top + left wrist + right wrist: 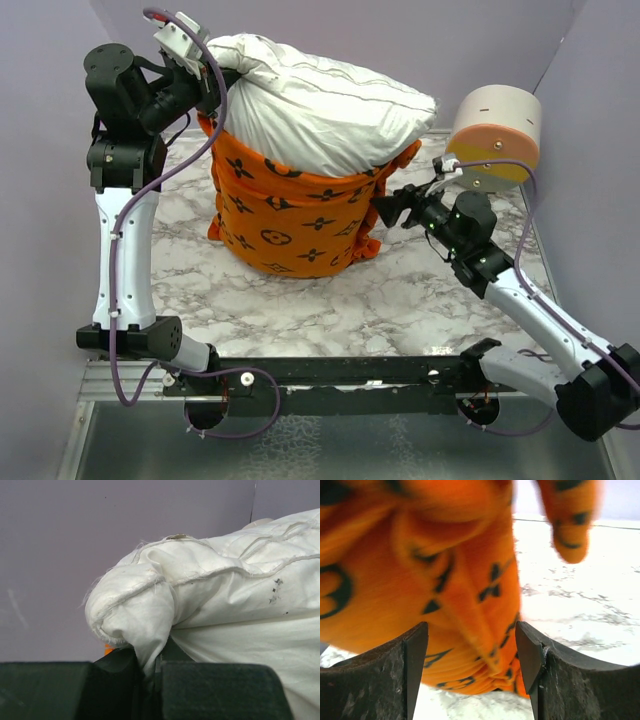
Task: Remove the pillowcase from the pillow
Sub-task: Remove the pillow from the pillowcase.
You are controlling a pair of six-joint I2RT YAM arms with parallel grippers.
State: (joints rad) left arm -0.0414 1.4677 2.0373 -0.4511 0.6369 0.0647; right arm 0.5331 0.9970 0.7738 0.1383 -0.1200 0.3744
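Clamped shut at the left gripper (150, 667), with a pinched fold of white fabric caught between its two dark fingers. Straight ahead of and above those jaws, one rounded corner of the pillow (240, 605) with a frayed seam, bulging up and off to their left. From overhead, held high at the pillow's upper left end, well above the marble table (300, 320). Just below the jaws, a sliver of orange.

Across the middle: pillow lying tilted, upper half bare and white, lower half sunk in the orange pillowcase (290, 215) with its dark flower-and-monogram print, bunched down around it and resting on the table.

On the right: spread apart at the right gripper (471, 640), nothing clamped. Between and just beyond the two fingertips, a blurred hanging bulge of the pillowcase; impossible to tell whether touching either finger. Beyond the right-hand jaw, bare marble. From overhead, aimed at the pillowcase's right edge, well above the table. Well behind that gripper, by the back right wall, a round white, orange and yellow cylinder (495, 130), apart from both sets of jaws.
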